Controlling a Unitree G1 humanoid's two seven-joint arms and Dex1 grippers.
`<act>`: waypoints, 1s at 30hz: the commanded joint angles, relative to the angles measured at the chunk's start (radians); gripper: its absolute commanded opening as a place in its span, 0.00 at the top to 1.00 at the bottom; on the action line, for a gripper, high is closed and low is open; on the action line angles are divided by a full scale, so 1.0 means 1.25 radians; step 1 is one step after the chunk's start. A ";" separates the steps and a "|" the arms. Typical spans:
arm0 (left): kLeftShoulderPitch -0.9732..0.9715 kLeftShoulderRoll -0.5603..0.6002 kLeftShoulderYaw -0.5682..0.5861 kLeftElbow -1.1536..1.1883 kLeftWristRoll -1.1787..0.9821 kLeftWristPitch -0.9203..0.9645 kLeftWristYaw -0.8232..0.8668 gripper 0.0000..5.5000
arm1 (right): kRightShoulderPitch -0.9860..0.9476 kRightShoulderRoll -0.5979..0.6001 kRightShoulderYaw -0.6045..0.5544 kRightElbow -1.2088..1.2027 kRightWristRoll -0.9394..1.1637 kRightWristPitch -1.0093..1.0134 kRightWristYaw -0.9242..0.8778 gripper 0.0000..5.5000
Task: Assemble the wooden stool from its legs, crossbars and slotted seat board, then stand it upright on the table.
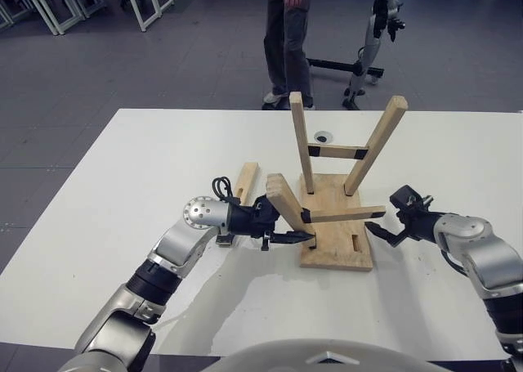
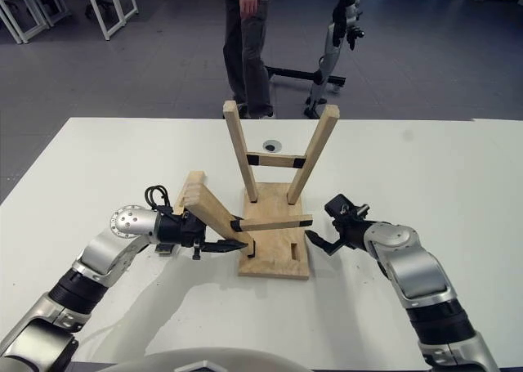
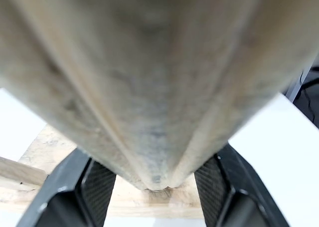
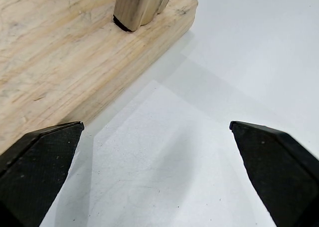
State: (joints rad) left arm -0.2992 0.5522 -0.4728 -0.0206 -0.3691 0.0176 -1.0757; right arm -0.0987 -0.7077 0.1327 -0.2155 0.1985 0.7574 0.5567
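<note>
L gripper [image 1: 299, 238] clamps tilted leg [image 1: 282, 199] w/ crossbar [image 1: 347, 214] over seat board [image 1: 337, 256]; R gripper [image 1: 381, 231] wide open, just beside board's edge.

A white counter [image 1: 139, 192] with a round cable port [image 1: 324, 135] near its far edge; beyond it, grey floor [image 1: 122, 69], white table frames [image 1: 49, 8] and a second robot [image 1: 377, 24] on a wheeled stand [image 1: 339, 64].
</note>
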 commanded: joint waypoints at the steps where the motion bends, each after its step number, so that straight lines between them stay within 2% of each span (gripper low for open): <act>1: 0.111 0.152 -0.267 0.178 0.462 0.113 0.073 0.63 | -0.014 0.063 -0.017 -0.058 0.028 0.008 -0.015 0.00; 5: 0.125 0.137 -0.262 0.199 0.410 0.099 0.078 0.63 | -0.063 0.085 -0.092 -0.024 0.041 -0.010 -0.060 0.00; 9: 0.156 0.130 -0.256 0.196 0.297 0.054 -0.001 0.63 | -0.109 0.123 -0.142 -0.012 0.065 -0.017 -0.083 0.00; 15: 0.160 0.175 -0.288 0.219 0.284 -0.014 -0.123 0.63 | -0.108 0.155 -0.108 -0.018 0.070 -0.008 -0.077 0.00; 19: 0.126 0.175 -0.286 0.225 0.282 -0.027 -0.153 0.63 | -0.086 0.171 -0.073 0.003 0.053 -0.023 -0.075 0.00; 25: 0.058 0.169 -0.249 0.133 0.125 0.164 -0.208 0.63 | -0.054 0.194 -0.063 -0.020 0.049 -0.019 -0.091 0.00; 30: 0.026 0.147 -0.230 0.145 0.100 0.198 -0.177 0.63 | -0.052 0.195 -0.063 -0.027 0.049 -0.016 -0.091 0.00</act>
State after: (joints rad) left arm -0.4060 0.6170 -0.5750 0.0285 -0.4194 0.0142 -1.1740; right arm -0.1709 -0.4734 0.0524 -0.2229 0.2757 0.7421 0.4579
